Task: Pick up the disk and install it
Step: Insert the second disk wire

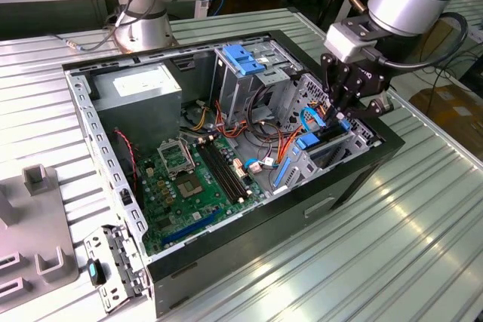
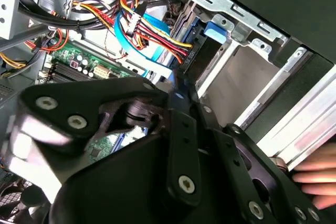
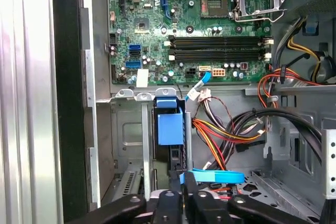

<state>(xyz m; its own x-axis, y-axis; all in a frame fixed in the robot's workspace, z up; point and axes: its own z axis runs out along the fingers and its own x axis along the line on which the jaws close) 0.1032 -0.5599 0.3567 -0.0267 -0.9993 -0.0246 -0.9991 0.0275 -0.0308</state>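
The disk (image 1: 321,141) is a slim dark slab with a bright blue bracket. It stands on edge in the metal drive bay at the side of the open computer case (image 1: 362,167) on the exterior view's right. My gripper (image 1: 339,115) reaches down from above, and its black fingers are closing on the disk's near end. In the first wrist view the blue bracket (image 3: 169,124) sits deep in the bay beyond the gripper (image 3: 185,190). The second wrist view shows the disk (image 2: 207,40) in the bay just past the fingertips (image 2: 178,90).
Bundled red, yellow and black wires and a flat blue cable (image 3: 215,176) crowd the space beside the bay. A tall metal cage with a blue plate (image 1: 243,58) stands behind. The motherboard (image 1: 189,179) lies on the case floor. A person's fingers (image 2: 315,174) rest near the case edge.
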